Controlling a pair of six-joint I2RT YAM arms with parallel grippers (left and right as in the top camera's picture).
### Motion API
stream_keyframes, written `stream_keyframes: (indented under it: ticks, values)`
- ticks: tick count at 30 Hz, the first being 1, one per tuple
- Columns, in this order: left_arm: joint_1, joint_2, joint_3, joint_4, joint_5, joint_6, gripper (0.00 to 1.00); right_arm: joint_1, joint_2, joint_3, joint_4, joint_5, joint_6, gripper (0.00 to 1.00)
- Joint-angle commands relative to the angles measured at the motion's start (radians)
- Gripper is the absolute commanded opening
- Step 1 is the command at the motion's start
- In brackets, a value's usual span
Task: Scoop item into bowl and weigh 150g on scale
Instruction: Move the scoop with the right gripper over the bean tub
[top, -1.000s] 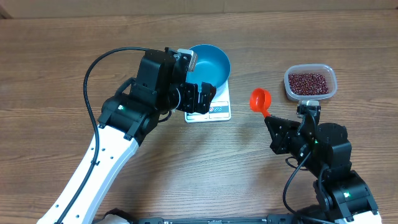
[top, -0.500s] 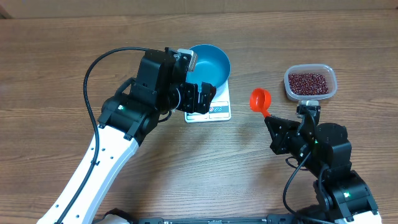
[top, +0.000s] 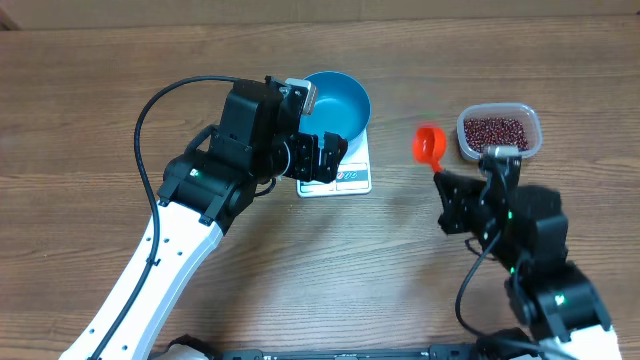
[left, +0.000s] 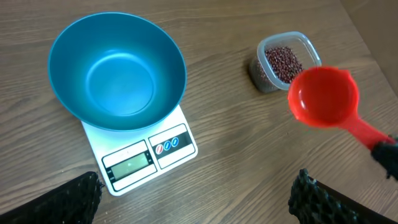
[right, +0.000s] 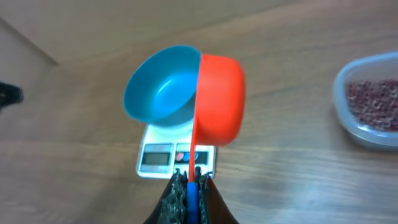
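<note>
Clamping scoop (top: 430, 146) handle tight in right gripper (right: 191, 180), right of scale (top: 345, 176). Holding nothing in wide-spread left gripper (left: 196, 202) at scale's left edge. On scale: empty bowl (top: 338, 103). Farther right of scale: beans (top: 496, 132) in tub (top: 534, 125).

The bowl (top: 338, 100) sits on the scale (top: 345, 178), toward its far edge. Right of the scale, well apart on the surface (top: 100, 100), stands the tub (top: 533, 150) holding the beans (top: 496, 132); the scoop (top: 429, 145) is between scale and tub.
</note>
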Motion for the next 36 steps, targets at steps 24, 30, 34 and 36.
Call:
stream_keyframes:
  ticks: [24, 30, 34, 36]
  values:
    - [0.003, 0.003, 0.018, 0.001, -0.013, 0.018, 1.0, -0.349, 0.816, 0.773, -0.386, 0.254, -0.296, 0.03]
    - [0.003, 0.003, 0.018, 0.001, -0.013, 0.018, 1.0, -0.361, 0.829, 0.773, -0.389, 0.256, -0.296, 0.03]
    - [0.003, 0.003, 0.018, 0.001, -0.013, 0.018, 1.0, -0.361, 0.829, 0.774, -0.403, 0.252, -0.296, 0.03]
    - [0.003, 0.003, 0.018, 0.001, -0.013, 0.018, 1.0, -0.361, 0.829, 0.774, -0.408, 0.248, -0.297, 0.03]
